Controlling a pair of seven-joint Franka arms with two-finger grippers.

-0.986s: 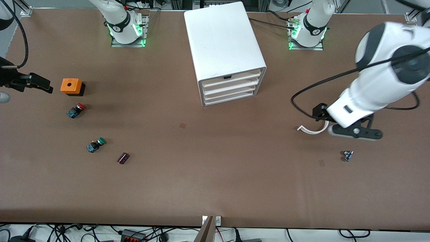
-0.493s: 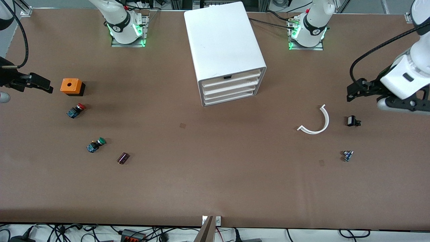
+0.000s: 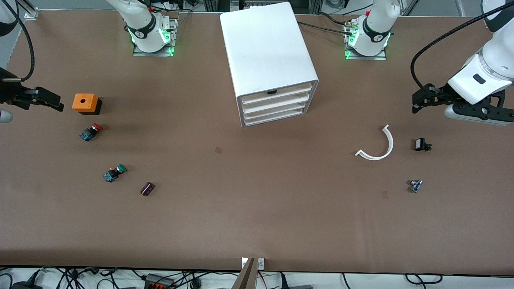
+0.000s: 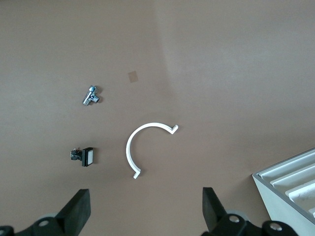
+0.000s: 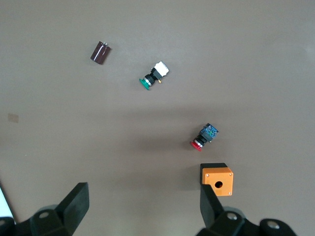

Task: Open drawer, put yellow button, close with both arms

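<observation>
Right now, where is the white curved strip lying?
In the front view the white curved strip lies flat on the table toward the left arm's end, nearer the camera than the white cabinet, beside a small black part.

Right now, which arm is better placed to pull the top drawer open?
Left. The left hand, open, hangs closer to the cabinet than the right hand; its wrist view shows the drawers.

White cabinet [image 3: 268,52]; orange box [image 3: 85,102]; red button [image 3: 90,131]; green button [image 3: 115,173]; brown table [image 3: 257,208].
</observation>
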